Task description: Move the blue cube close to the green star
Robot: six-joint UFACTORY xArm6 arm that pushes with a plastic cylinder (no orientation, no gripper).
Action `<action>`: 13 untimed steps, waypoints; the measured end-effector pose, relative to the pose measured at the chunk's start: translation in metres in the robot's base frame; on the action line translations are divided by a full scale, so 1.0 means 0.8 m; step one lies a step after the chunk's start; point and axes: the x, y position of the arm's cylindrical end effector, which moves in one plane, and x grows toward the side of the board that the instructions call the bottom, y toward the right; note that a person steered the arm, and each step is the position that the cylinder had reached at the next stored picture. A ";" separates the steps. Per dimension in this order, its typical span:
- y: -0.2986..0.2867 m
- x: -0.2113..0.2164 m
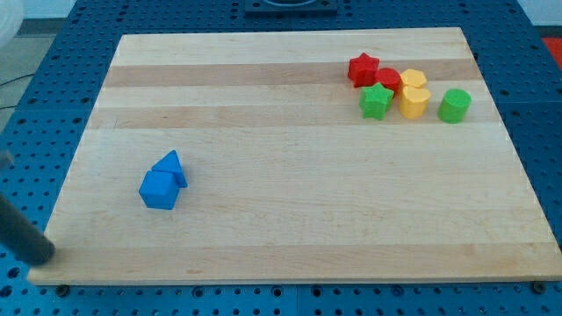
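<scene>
At the view's lower left, blue cube [159, 190], far from green star [376, 101].

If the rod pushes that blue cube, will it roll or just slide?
The blue cube probably slides, since it sits flat on the smooth wooden board. It may twist, because a second blue block touches its far side. My tip is well off to its left.

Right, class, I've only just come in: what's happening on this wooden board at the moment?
A robot arm's dark rod is at the view's bottom left; my tip sits at the board's corner, left of and below the blue cube, not touching it. The cube rests against a blue triangular block. The green star lies far off at the view's upper right, clustered with a red star, another red block, two yellow blocks and a green cylinder.
</scene>
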 end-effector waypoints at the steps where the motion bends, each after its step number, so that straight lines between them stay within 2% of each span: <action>1: 0.062 -0.001; 2: 0.081 -0.033; 4: 0.083 -0.161; 5: 0.092 -0.164; 7: 0.125 -0.075; 8: 0.147 -0.065; 9: 0.170 -0.134; 10: 0.199 -0.181; 12: 0.306 -0.229; 13: 0.321 -0.229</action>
